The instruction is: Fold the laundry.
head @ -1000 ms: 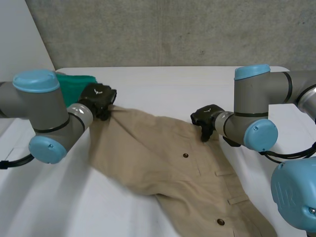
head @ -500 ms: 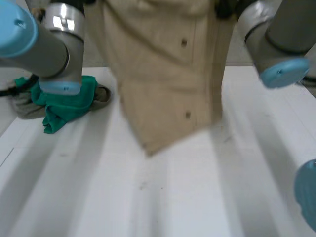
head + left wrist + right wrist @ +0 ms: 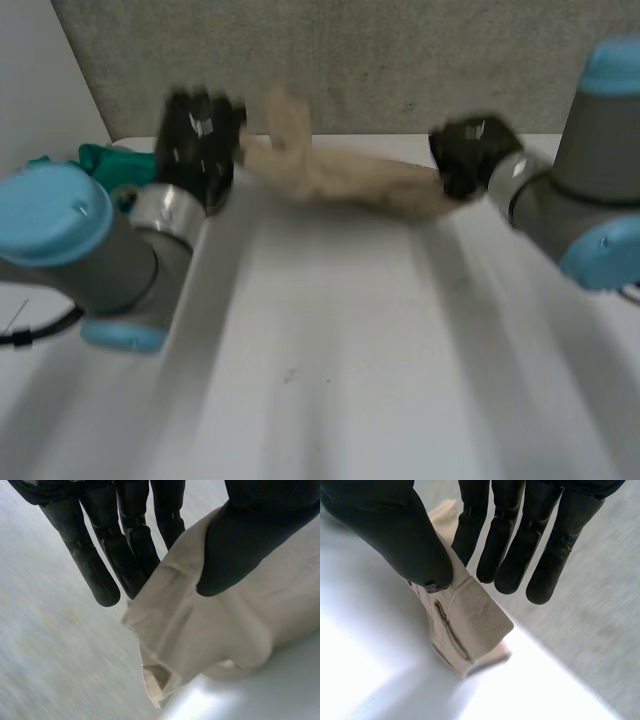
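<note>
Head view: left hand [image 3: 197, 150] and right hand [image 3: 470, 155] each pinch an end of the beige cloth [image 3: 345, 182] between thumb and fingers. It stretches between them, at the far side of the table [image 3: 330, 350]. A green cloth [image 3: 100, 160] lies beside the left arm.

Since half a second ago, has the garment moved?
Yes. The garment, then hanging high before the wall, is now bunched low at the table's far edge.

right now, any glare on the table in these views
Right wrist view: a washed-out white patch on the table beside the cloth pinched by the right robot hand. Left wrist view: a smaller bright spot by the cloth pinched by the left robot hand. Head view: no hard glare, only pale bands along the table.
</note>
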Action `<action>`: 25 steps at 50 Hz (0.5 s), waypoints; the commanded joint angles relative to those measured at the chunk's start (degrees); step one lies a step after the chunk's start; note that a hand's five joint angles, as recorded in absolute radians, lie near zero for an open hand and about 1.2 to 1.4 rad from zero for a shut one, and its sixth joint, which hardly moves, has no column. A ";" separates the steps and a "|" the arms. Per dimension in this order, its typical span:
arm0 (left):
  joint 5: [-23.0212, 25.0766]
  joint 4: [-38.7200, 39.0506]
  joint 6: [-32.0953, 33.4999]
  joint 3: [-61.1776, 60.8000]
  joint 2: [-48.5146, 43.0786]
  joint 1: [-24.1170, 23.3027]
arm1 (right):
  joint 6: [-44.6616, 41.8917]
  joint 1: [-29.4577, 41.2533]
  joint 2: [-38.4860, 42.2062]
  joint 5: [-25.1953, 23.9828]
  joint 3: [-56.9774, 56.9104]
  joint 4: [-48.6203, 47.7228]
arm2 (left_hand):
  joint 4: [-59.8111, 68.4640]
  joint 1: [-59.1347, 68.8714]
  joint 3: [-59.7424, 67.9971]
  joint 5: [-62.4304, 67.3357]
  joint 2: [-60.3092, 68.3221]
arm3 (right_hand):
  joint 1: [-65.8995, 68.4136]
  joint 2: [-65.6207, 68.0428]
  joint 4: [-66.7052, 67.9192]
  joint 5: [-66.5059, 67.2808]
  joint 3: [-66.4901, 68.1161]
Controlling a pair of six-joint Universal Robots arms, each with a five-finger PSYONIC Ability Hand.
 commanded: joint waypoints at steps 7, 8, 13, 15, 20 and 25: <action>-0.65 -11.09 0.20 -10.89 -2.45 -2.02 | -4.45 -0.33 1.37 -1.16 20.77 -5.19 | 11.09 13.60 11.64 14.41 11.21 | 23.87 12.75 11.95 13.41 12.03; -0.65 -11.71 0.20 -10.98 -1.74 -2.02 | -4.45 -0.34 1.37 -1.08 21.39 -5.45 | 11.09 13.60 11.64 14.41 11.21 | 23.87 12.75 11.95 13.41 12.03; -0.30 -13.56 0.03 -11.42 1.43 -1.85 | -2.09 -0.25 0.41 -0.90 25.25 -8.96 | 11.09 13.60 11.64 14.41 11.21 | -4.25 -15.38 -16.18 -14.72 -16.09; -0.03 -13.65 -0.15 -10.98 2.57 -1.85 | -0.76 -0.25 -0.56 -0.64 26.31 -9.93 | 11.09 13.60 11.64 14.41 11.21 | -20.75 -31.87 -32.67 -31.21 -32.58; 0.05 -13.65 -0.32 -9.40 3.19 -1.67 | 3.89 -0.25 -3.37 -0.64 28.16 -10.64 | 11.09 13.60 11.64 14.41 11.21 | -27.02 -38.15 -38.95 -37.49 -38.86; -0.03 -14.35 -0.50 -6.68 2.57 -1.32 | 6.54 -0.25 -3.37 -0.81 29.65 -10.81 | 11.09 13.60 11.64 14.41 11.21 | -30.73 -41.85 -42.65 -41.19 -42.56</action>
